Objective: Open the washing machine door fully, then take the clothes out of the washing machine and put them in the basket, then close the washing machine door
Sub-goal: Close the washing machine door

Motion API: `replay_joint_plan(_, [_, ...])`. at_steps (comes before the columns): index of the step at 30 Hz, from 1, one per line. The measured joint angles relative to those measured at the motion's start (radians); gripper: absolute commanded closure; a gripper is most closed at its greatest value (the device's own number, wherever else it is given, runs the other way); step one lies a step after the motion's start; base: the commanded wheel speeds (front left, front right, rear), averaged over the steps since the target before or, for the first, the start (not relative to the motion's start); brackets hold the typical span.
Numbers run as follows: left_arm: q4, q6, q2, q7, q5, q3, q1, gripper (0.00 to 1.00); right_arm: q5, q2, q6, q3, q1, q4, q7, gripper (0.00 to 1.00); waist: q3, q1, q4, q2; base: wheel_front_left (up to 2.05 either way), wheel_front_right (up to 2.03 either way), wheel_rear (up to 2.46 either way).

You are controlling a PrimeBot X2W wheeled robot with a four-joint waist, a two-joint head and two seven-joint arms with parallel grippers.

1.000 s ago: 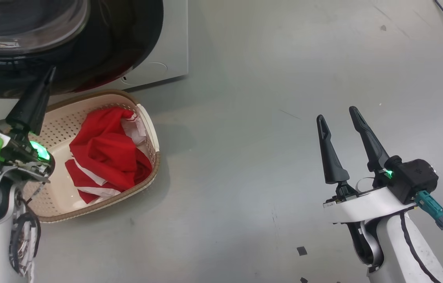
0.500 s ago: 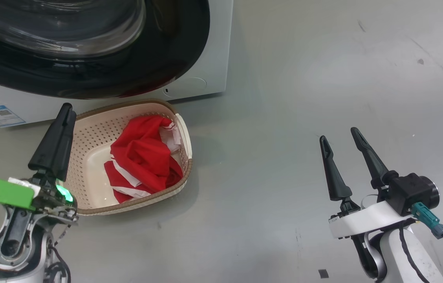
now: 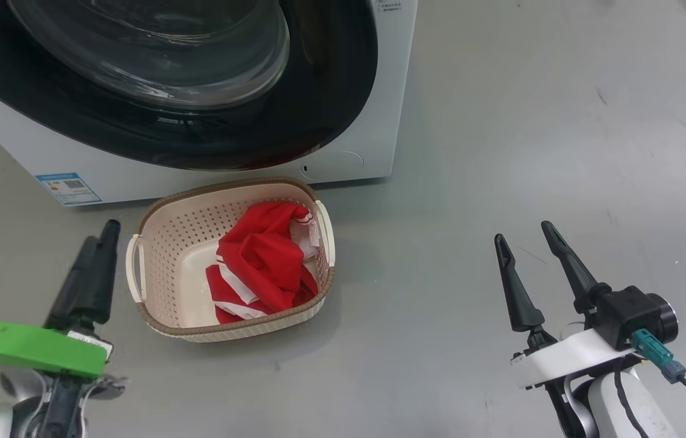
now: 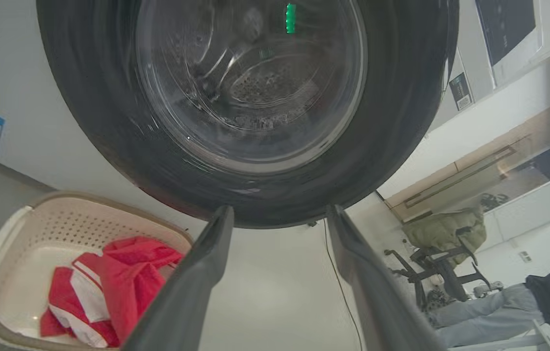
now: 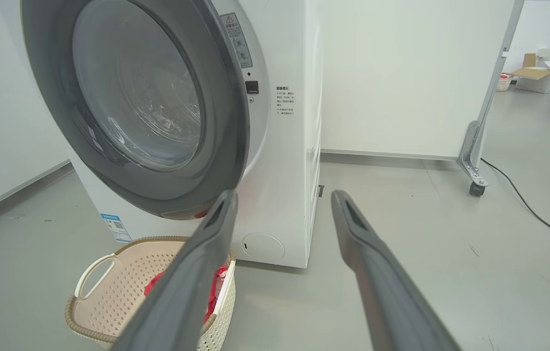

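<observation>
Just left of the basket [image 3: 230, 333], the left gripper [image 4: 280, 212] is seen with its two dark fingers [image 4: 192, 287] spread wide. Nothing is held or touched between them. The floor [image 3: 501, 152] and the lower edge of the washing machine door [image 4: 255, 195] are framed in the gap. Well to the right of the basket, the right gripper [image 3: 523, 231] is likewise held open and empty above the floor. Both are kept clear of the basket, it is judged, because no grasp is called for at present.

Inside the basket, towards its right wall, the clothes [image 3: 264, 267] are heaped, red with white stripes, below the brown rim. The unloading step is therefore taken as done. Behind the basket the washing machine [image 3: 379, 140] is stood, and its door is swung out from the white front, with the steel drum [image 4: 265, 83] glimpsed through the glass. The door is judged still partly open. The basket is set close under the door, presumably so that garments could be dropped in by a short path.
</observation>
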Motion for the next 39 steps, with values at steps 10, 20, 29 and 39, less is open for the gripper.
replay_joint_plan(10, [0.0, 0.003, 0.152, -0.249, 0.549, -0.086, 0.041, 0.0, -0.009, 0.001, 0.002, 0.001, 0.021, 0.012, 0.0, 0.0, -0.053, 0.0, 0.027, 0.0, 0.0, 0.0, 0.0])
replay_joint_plan(20, [0.05, 0.145, 0.109, -0.36, 0.801, -0.186, 0.112, 0.0, -0.016, 0.003, -0.001, -0.023, 0.071, 0.031, 0.0, 0.0, -0.098, 0.0, 0.033, 0.0, 0.0, 0.0, 0.0])
replay_joint_plan(29, [0.085, 0.207, 0.066, -0.377, 0.866, -0.236, 0.168, 0.0, -0.016, 0.006, -0.009, -0.031, 0.126, 0.046, 0.0, 0.0, -0.147, 0.0, 0.037, 0.0, 0.0, 0.0, 0.0])
replay_joint_plan(39, [0.092, 0.22, 0.031, -0.387, 0.876, -0.25, 0.185, 0.0, -0.016, 0.011, -0.009, -0.029, 0.139, 0.044, 0.0, 0.0, -0.165, 0.0, 0.036, 0.0, 0.0, 0.0, 0.0])
